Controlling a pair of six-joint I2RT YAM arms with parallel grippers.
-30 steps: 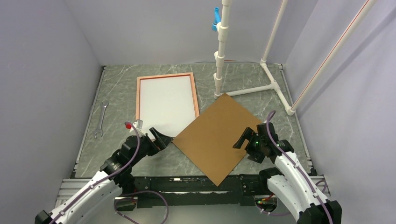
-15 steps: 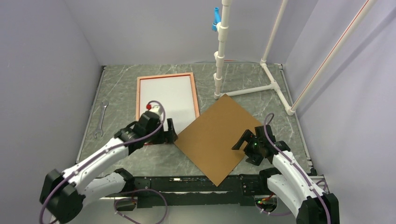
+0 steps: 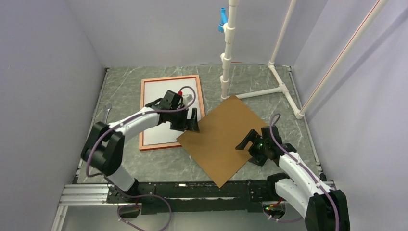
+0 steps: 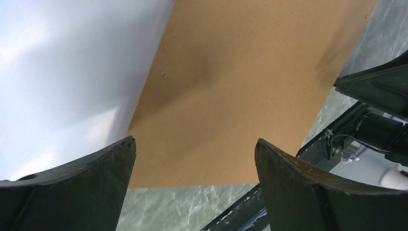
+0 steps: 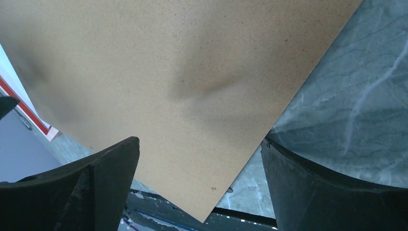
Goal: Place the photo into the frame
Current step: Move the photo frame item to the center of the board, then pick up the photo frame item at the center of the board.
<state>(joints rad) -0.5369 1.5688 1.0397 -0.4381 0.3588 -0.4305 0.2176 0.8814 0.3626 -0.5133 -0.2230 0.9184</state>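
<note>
Rail (image 3: pixel 192 190) at the near edge carries both arm bases. Just beyond it, your right tool (image 5: pixel 199 144) hangs over the near right edge of the board (image 3: pixel 221 144). Its jaws are spread wide with nothing between them, and you cannot tell from these views whether it touches the board.

The board is plain brown and lies flat on the tabletop (image 3: pixel 154 161), turned like a diamond with one corner pointing at the rail. Its left corner lies over the near right corner of the frame (image 3: pixel 171 77).

Your left tool (image 3: pixel 186 128) reaches out over that overlap, jaws also wide apart and empty. Through its camera you see the board's edge lying across a white sheet.

The frame lies flat, left of centre, orange-brown edge up. The photo (image 3: pixel 161 89) lies inside it, white back up, filling it edge to edge.

Left of the frame, the wrench (image 3: pixel 108 108) shows one end past the left arm. At the far side stands a white pipe stand (image 3: pixel 226 57) with a blue fitting (image 3: pixel 222 19) high on its post.
</note>
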